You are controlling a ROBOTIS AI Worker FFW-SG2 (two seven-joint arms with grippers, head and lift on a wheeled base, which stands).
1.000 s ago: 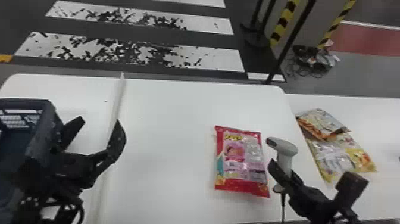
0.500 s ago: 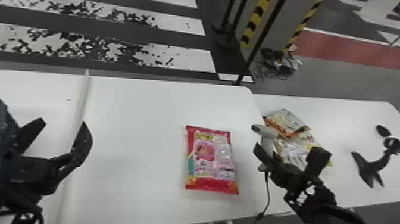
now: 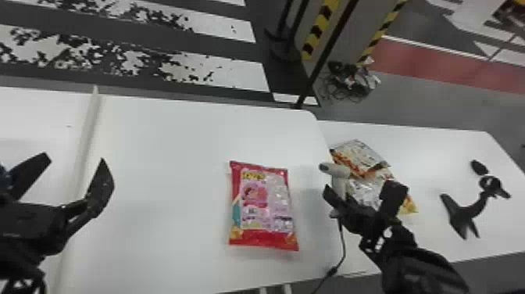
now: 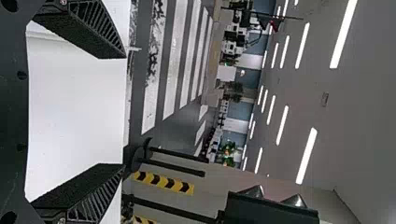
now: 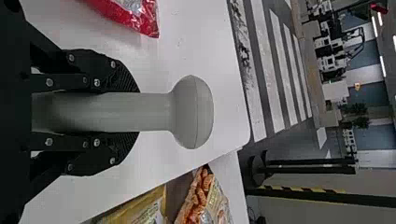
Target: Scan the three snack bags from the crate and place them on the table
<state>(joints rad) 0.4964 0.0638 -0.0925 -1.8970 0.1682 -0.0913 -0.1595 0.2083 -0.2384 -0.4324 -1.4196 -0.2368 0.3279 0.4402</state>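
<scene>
The right gripper (image 3: 340,197), clamped on the handheld scanner (image 3: 336,171), partly hides two snack bags (image 3: 357,150) beyond, the red snack bag (image 3: 261,207) lies on the white table (image 3: 164,195), and the left gripper's (image 3: 74,158) fingers stand apart, its arm cut off

No print seems readable; lettering on the red snack bag (image 3: 263,207) blurs.

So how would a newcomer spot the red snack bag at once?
On the big white table, look right of the long pale strip. The bag lies flat there, left of the scanner in the right gripper. Red ends and a pink front set it apart from the overlapping bags on the table farther right.
</scene>
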